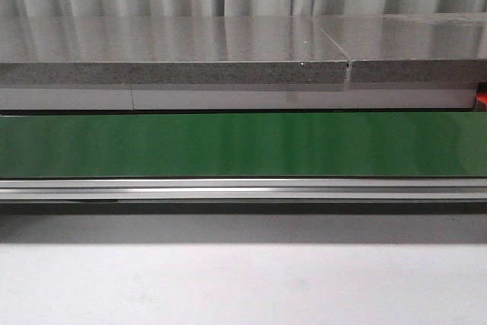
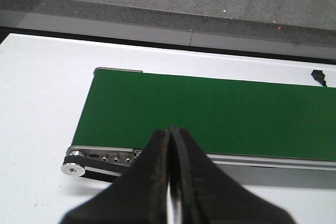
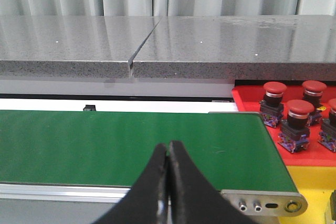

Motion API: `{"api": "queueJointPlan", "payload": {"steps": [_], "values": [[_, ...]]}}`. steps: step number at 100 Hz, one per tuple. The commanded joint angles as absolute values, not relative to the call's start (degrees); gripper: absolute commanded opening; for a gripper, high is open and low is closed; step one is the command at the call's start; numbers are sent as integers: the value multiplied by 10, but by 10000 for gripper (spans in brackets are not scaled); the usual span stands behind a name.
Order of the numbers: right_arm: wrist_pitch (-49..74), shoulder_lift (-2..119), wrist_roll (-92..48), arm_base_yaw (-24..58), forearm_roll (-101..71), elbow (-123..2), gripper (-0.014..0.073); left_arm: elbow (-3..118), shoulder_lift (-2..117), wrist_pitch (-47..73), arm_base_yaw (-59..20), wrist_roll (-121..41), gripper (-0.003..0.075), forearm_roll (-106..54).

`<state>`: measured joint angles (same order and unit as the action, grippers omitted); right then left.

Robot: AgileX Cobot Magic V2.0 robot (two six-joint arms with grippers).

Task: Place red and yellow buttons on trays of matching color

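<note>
From the front, there is only the green conveyor belt (image 1: 243, 144) running straight across, its aluminium rail along the near edge and a grey stone counter (image 1: 175, 51) behind it. No button rides on the belt, and neither arm shows in this view.

Over the left wrist, the left gripper (image 2: 169, 179) hangs with its fingers pressed together, nothing between them. Just ahead of the tips lies one end of the belt, the roller (image 2: 72, 168) off to one side. The belt is bare here too — I count no buttons and no trays. It looks parked to wait for whatever the belt brings.

Over the right wrist, the right gripper (image 3: 167, 192) is likewise closed on nothing, poised above the belt's other end. Beyond and to the side of the tips sits the red tray (image 3: 294, 129), and on it four red buttons (image 3: 297, 124) stand upright in a cluster; the outermost is cut by the frame edge. Nearer the gripper lies the yellow tray (image 3: 315, 184) — no yellow button shows clearly on it. The trays sit at the belt's end, I'd guess, so a catch is a short carry.
</note>
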<state>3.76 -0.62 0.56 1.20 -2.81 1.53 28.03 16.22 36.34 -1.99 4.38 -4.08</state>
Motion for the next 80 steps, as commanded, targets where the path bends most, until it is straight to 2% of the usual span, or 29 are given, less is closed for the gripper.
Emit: {"api": "queueJointPlan", "payload": {"steps": [1, 57, 80], "values": [[-9, -17, 5, 13, -20, 7, -67, 294, 168, 324, -25, 45, -19, -46], [-9, -17, 5, 13, -20, 7, -67, 294, 168, 322, -25, 33, -19, -22], [-9, -17, 5, 13, -20, 7, -67, 276, 156, 231, -25, 33, -19, 5]]}}
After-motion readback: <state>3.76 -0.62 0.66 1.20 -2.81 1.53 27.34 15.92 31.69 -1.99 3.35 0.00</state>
